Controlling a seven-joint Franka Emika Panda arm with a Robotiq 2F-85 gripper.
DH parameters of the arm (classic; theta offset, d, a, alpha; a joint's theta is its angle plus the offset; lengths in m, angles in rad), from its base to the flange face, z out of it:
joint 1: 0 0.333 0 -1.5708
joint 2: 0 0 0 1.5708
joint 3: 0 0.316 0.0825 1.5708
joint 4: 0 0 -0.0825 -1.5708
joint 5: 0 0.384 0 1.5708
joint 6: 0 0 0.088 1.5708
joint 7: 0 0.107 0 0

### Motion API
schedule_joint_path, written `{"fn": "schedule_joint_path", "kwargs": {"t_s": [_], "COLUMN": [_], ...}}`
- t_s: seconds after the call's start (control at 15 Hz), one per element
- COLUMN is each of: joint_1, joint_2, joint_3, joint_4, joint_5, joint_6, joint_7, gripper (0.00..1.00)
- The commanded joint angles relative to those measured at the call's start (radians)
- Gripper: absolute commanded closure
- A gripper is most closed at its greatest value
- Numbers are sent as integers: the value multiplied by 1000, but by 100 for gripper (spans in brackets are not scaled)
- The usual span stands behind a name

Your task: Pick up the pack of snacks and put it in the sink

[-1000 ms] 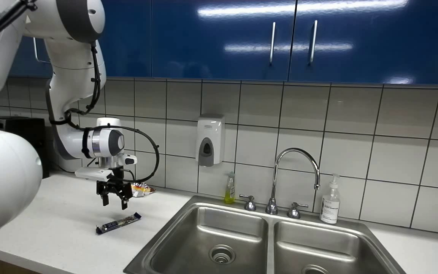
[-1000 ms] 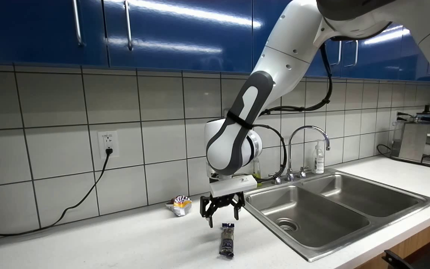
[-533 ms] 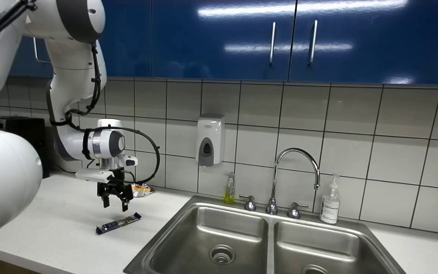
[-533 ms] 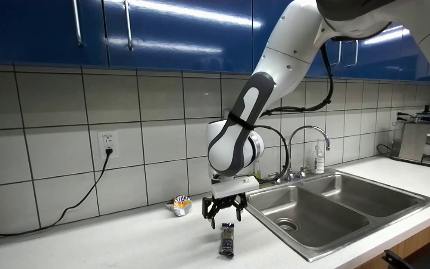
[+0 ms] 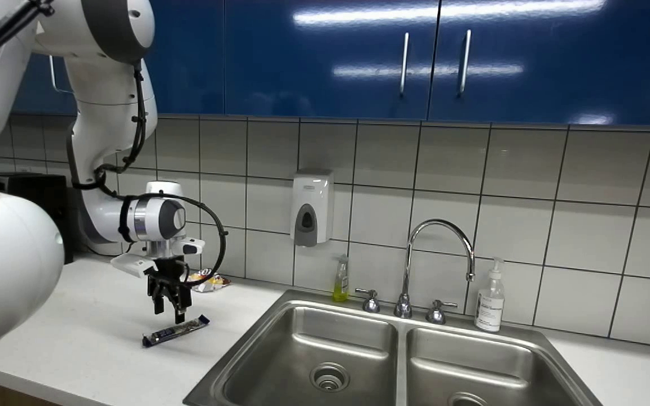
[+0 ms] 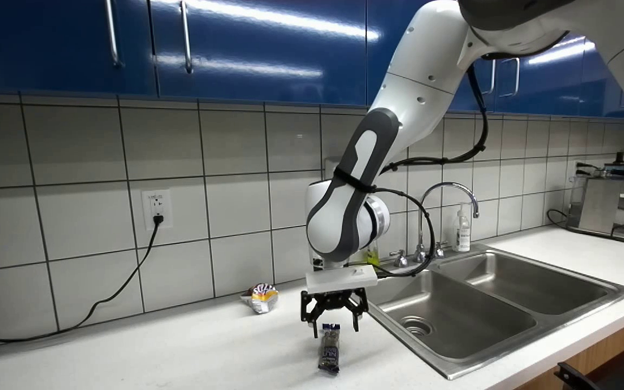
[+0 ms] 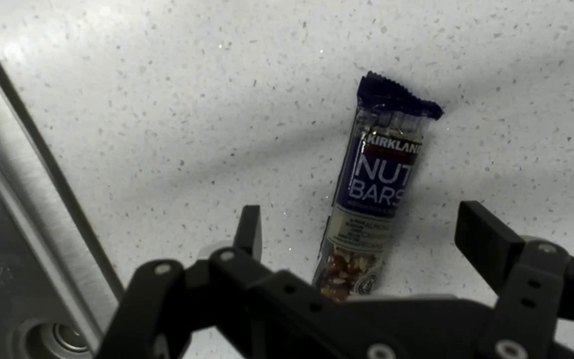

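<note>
Wrist view is showing the slim navy-and-clear nut-bar packet (image 7: pixel 374 192) near the edge of the white table (image 7: pixel 192 139) beside the stainless-steel sink (image 7: pixel 25 194), framed between wide-spread, empty black fingers (image 7: pixel 486 244) that in both exterior views are descending and turning above it, seemingly aligning to grasp.

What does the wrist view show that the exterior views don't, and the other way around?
Only the wrist view shows readable KIRKLAND lettering on the nut bar and clear speckles in the countertop.

Only the exterior views show the chrome faucet, blue cabinets, tiled wall, pump bottle, crumpled foil packet and white robot arm.

All share the nut bar lying on the countertop, the open gripper, and at least part of the sink with a drain.
</note>
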State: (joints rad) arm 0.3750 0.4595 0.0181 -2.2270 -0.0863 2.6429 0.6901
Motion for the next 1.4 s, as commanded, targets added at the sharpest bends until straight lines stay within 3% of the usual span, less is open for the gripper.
{"fn": "schedule_joint_path", "kwargs": {"t_s": [0.0,0.53,1.33], "joint_1": [28,68,89], "joint_2": [-34,-19,62], "joint_3": [-6,-34,-73], "joint_4": [-42,-45,6], "joint_5": [43,20,-9], "joint_6": [49,106,93], "joint_7": [105,221,227], "gripper": [0,0,0]}}
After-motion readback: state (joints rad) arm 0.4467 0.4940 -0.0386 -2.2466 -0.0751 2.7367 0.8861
